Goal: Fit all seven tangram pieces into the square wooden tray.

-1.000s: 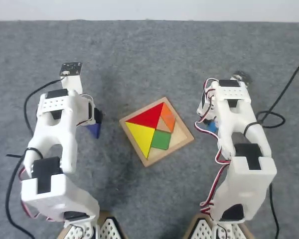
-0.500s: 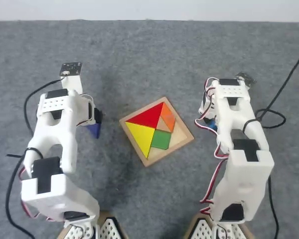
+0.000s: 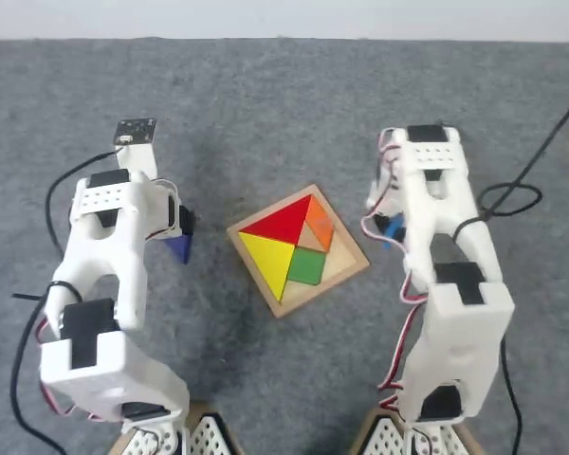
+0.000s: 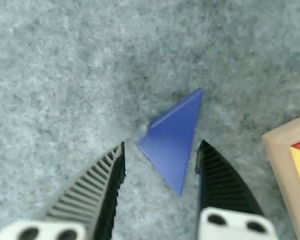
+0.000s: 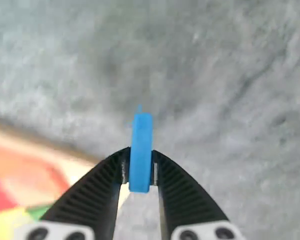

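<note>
The square wooden tray (image 3: 353,268) lies on the grey mat between the arms, holding red (image 3: 283,221), yellow (image 3: 268,257), green (image 3: 306,265) and orange (image 3: 319,227) pieces. A dark blue triangle (image 4: 173,136) lies flat on the mat left of the tray (image 4: 282,165), between the fingers of my open left gripper (image 4: 160,162), seen from above as the dark blue triangle (image 3: 179,247). My right gripper (image 5: 139,170) is shut on a light blue piece (image 5: 141,150) held on edge above the mat, just right of the tray; in the high view the light blue piece (image 3: 392,228) peeks out beside the right arm.
Grey carpet covers the table all around. Black cables (image 3: 517,199) trail to the right of the right arm, and another cable (image 3: 57,204) loops left of the left arm. A small circuit board (image 3: 135,131) sticks out beyond the left arm.
The right arm has swung left toward the tray, carrying the light blue piece. The left arm and the dark blue triangle have stayed put.
</note>
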`<action>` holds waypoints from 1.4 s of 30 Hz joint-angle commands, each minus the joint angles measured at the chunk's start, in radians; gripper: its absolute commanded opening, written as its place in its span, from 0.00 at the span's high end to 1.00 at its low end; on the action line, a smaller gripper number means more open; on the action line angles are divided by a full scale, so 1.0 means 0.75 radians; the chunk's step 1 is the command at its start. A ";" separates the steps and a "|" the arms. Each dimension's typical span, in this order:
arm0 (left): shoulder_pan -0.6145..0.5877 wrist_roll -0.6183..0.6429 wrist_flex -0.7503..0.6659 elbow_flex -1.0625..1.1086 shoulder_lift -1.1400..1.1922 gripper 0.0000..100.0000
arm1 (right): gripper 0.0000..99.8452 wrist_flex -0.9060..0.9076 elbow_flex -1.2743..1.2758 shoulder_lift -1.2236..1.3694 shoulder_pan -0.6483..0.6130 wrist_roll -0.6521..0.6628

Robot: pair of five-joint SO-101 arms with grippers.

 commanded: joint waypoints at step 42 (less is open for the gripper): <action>0.004 0.010 -0.004 -0.009 -0.014 0.78 | 0.74 -0.470 0.454 -0.343 -0.828 -0.376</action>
